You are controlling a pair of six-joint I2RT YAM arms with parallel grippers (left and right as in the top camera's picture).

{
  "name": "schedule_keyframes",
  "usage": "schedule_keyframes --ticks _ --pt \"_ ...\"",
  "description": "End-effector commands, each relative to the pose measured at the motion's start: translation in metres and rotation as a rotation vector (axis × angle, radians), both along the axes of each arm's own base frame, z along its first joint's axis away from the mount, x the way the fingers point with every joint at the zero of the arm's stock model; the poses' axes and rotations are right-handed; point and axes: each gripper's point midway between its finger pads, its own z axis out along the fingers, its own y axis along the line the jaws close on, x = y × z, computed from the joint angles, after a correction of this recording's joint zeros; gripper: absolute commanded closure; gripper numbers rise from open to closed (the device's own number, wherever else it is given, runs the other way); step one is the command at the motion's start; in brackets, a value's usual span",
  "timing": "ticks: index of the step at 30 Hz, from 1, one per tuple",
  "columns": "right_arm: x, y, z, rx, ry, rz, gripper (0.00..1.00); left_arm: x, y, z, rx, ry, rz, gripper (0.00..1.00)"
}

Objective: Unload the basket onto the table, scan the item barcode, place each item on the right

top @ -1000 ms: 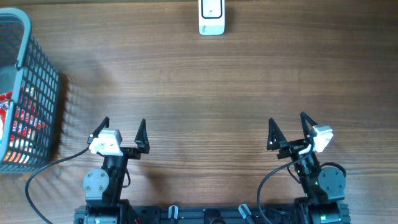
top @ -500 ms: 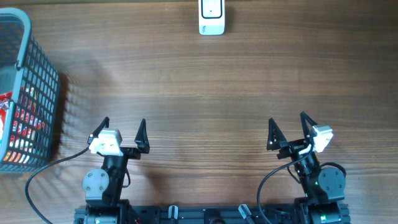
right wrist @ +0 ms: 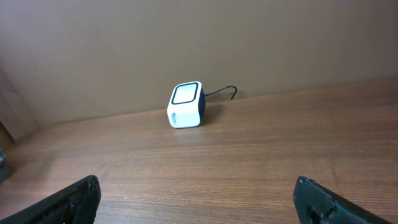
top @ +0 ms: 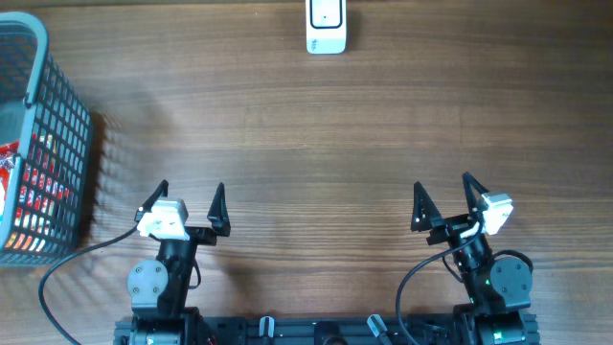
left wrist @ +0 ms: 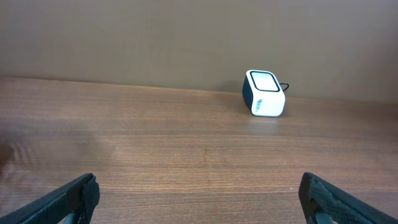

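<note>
Scanner point(top: 326, 29) sits at the far edge of the table point(top: 306, 125) in the overhead shot, well away from both arms. The blue basket point(top: 72, 144) on the left has red-and-white packets point(top: 29, 187) inside. Left gripper point(top: 190, 192) and right gripper point(top: 442, 187) are both spread wide, holding nothing, down near the front edge.

Left wrist cam: scanner's off to the right by the wall point(left wrist: 155, 37), fingertips point(left wrist: 74, 196) far apart.

Right wrist cam: scanner's left of centre with its cable point(right wrist: 221, 92) behind it, fingertips point(right wrist: 74, 199) just as wide.

Matt wood-grain table point(top: 316, 134), glossy white plastic scanner point(top: 326, 26).
</note>
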Motion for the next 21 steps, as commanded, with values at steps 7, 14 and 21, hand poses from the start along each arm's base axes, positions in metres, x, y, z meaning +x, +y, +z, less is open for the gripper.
schedule_keyframes --ticks 7,14,21 --pt "0.000 -0.003 0.002 -0.015 -0.014 -0.016 0.00 0.000 0.002 -0.001 -0.006 0.000 0.008 0.00" --pt "0.000 -0.003 0.002 -0.015 -0.014 -0.016 0.00 0.000 0.002 -0.001 -0.005 -0.001 0.009 0.00" --pt "0.000 -0.003 0.002 -0.015 -0.014 -0.016 0.00 -0.045 -0.096 0.039 -0.188 -0.085 -0.630 0.00"
